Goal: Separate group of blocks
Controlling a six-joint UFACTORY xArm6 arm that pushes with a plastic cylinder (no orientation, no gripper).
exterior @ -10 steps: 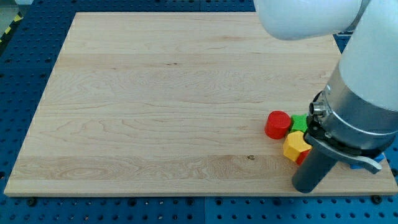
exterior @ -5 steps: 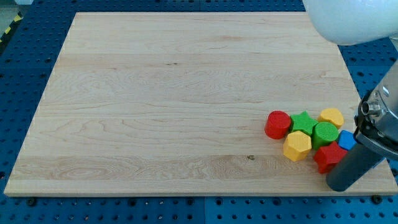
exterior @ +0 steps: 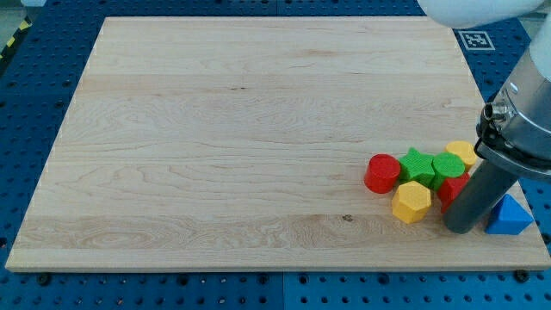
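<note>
A cluster of blocks lies near the wooden board's (exterior: 215, 129) lower right corner. A red cylinder (exterior: 382, 173) is leftmost. Beside it sit a green star-shaped block (exterior: 417, 165) and a green round block (exterior: 448, 166). A yellow hexagonal block (exterior: 411, 201) lies below them. A yellow block (exterior: 462, 152) sits at the cluster's upper right. A red block (exterior: 451, 187) is partly hidden behind the rod. A blue triangular block (exterior: 509, 217) lies right of the rod. My tip (exterior: 459, 228) rests on the board just below the red block, between the yellow hexagon and the blue triangle.
The board's right edge and bottom edge run close to the cluster. A blue perforated table (exterior: 34, 103) surrounds the board. The white arm body (exterior: 525, 95) looms over the view's right side.
The rod swung right, then back up and left into the cluster. The blue block now lies right of the rod as a triangle. The green round block and red block shifted up.
</note>
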